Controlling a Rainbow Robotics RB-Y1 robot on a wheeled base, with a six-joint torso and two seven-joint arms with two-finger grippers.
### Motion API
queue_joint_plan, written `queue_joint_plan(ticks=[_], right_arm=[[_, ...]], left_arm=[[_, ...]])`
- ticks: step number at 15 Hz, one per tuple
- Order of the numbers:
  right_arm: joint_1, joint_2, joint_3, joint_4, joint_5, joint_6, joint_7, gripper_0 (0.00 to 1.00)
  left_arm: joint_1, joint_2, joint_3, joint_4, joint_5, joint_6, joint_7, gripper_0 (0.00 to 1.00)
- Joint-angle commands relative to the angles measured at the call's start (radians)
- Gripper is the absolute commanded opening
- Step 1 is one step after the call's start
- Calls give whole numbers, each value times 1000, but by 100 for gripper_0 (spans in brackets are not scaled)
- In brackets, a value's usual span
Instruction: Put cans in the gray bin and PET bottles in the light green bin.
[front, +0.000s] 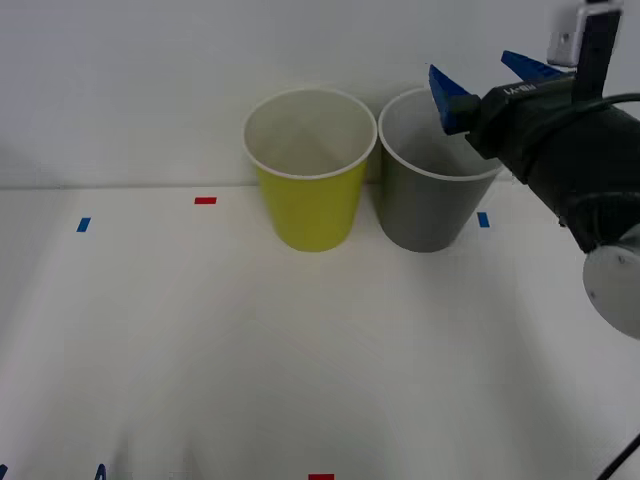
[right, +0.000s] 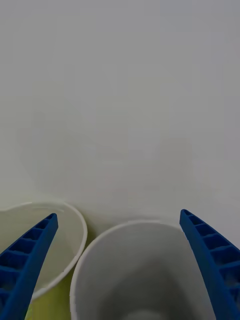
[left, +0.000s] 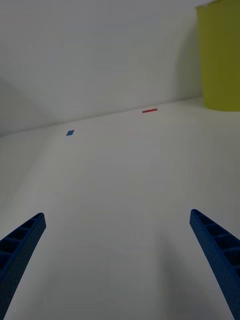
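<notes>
Before you, two tall round tapered plastic bins stand side by side at the far edge of the white table (front: 300, 350), against a plain pale wall (front: 150, 80). The yellow-green bin with a white rim (front: 309, 170) is on the left; the dark-gray bin with a white rim (front: 432, 185) is on the right, just beside it, their rims close to touching. Both have smooth walls and a pale, whitish inside. What you can see of the green bin's inside holds nothing; the bottom of the gray bin is hidden by its wall and by the arm.

Your right gripper (front: 489, 82), on a bulky black arm, is held above the gray bin's mouth. Its two blue ribbed fingers (right: 215, 265) are spread wide, with nothing between them. In the right wrist view the gray bin's opening lies between the fingers and the green bin's rim is beside one finger.

Your left gripper (left: 120, 260) is low over bare table on the left, well apart from the bins, its blue ribbed fingers likewise spread and empty. The green bin's smooth wall shows far off in the left wrist view.

The table is matt white, marked with small tape tabs: a blue tab (front: 83, 224) and a red tab (front: 205, 200) near the wall on the left, a second blue tab (front: 483, 219) right of the gray bin, and a red tab at the near edge (front: 320, 477).
</notes>
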Motion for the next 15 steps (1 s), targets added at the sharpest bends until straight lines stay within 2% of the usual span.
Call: queue_joint_plan(ticks=[1,6,8,10,12,14,15], right_arm=[[243,-50,4,-146,-16,-93,-30,82],[469,-43,18,-221,-19,-122,-19,82],[569,-18,46,-229,4,-176,-13,82],[677,57,112,-229,108,-249,2,82],[725,120,191,-229,249,-263,13,82],[728,129,207,-209,280,-281,13,82],[728,126,211,-146,292,-375,8,82]], left_arm=[[0,0,0,0,0,0,0,100],[0,0,0,0,0,0,0,100],[0,0,0,0,0,0,0,100],[0,0,0,0,0,0,0,100],[0,0,0,0,0,0,0,100],[0,0,0,0,0,0,0,100],[0,0,0,0,0,0,0,100]])
